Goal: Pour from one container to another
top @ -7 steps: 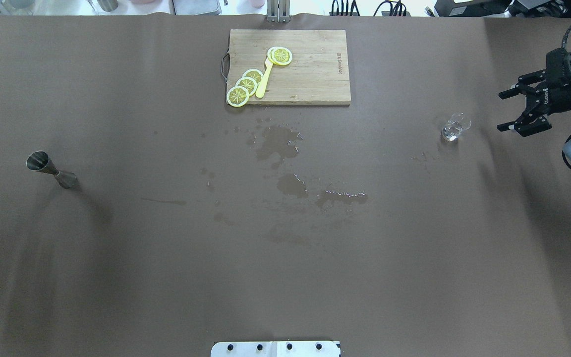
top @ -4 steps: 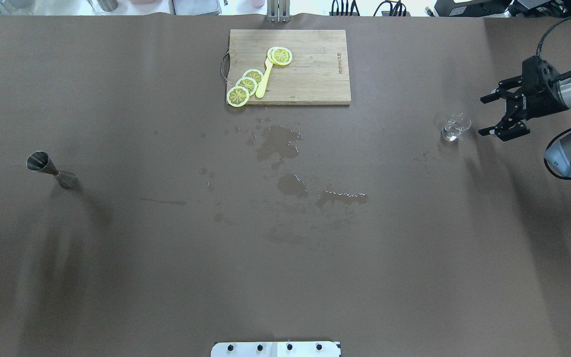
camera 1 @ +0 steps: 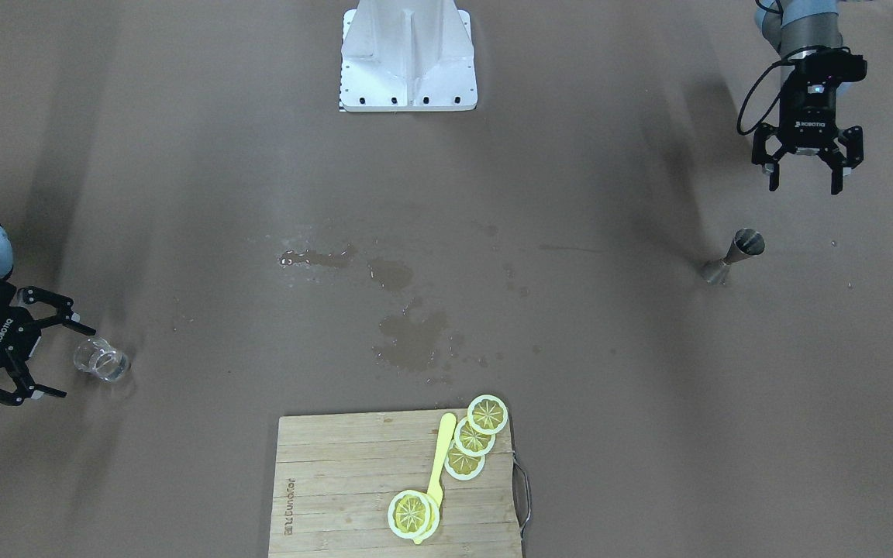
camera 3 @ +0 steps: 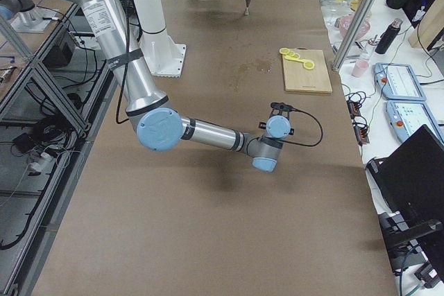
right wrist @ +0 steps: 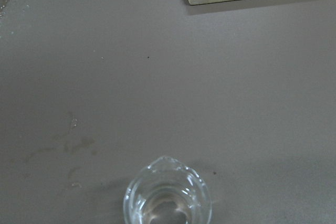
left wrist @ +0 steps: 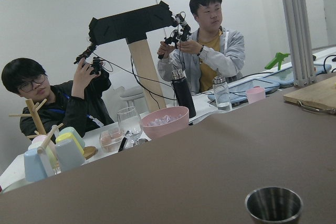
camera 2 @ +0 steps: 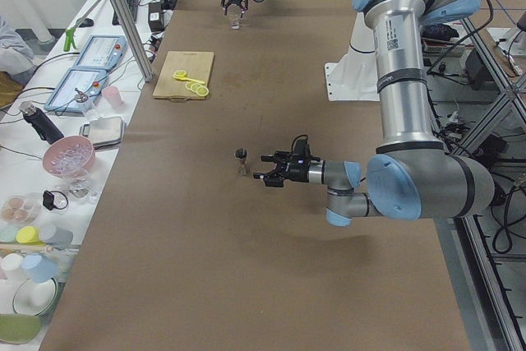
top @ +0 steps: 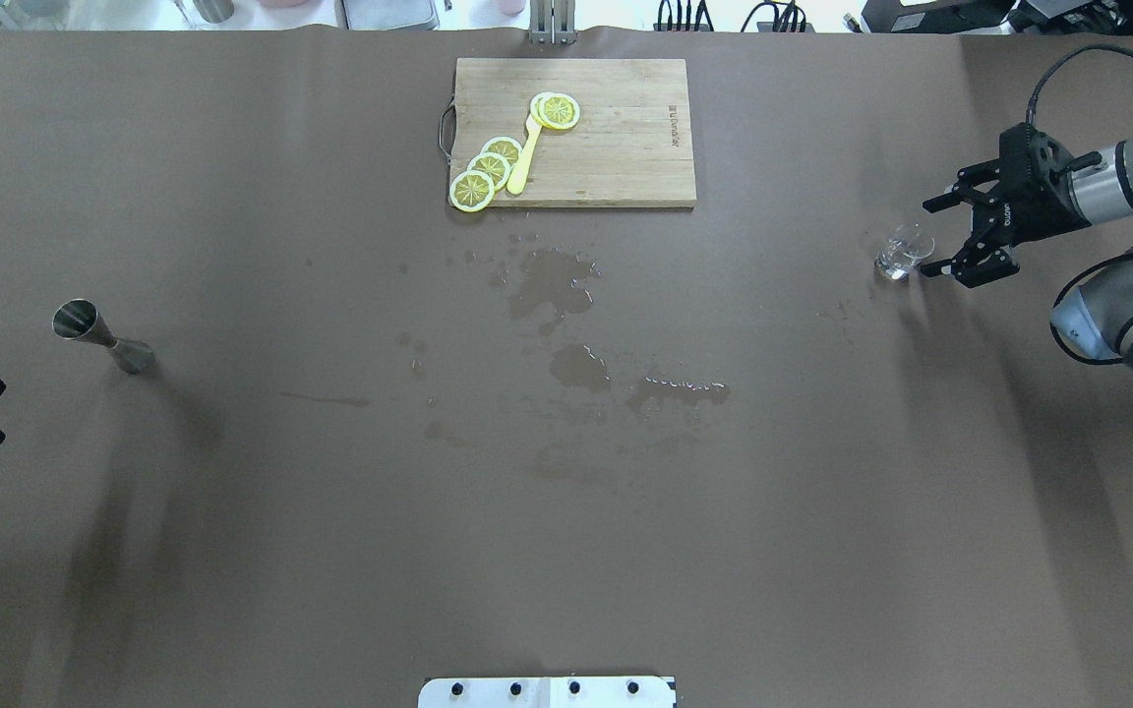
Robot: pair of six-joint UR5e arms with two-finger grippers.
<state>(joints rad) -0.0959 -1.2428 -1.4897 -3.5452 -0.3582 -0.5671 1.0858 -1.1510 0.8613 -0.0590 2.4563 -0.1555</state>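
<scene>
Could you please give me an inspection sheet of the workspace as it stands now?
Surface: brown table cover, with wet patches near its middle.
Job's things: small clear glass upright on the robot's right; metal jigger upright on its left.
Clutter: wooden cutting board with lemon slices and a yellow utensil.
Grippers: right gripper open, right beside the glass, not closed on it; left gripper open, apart from the jigger.
Cables: black cable loops off the right wrist; another off the left.
Surroundings: two operators at a side table with a pink bowl.
</scene>
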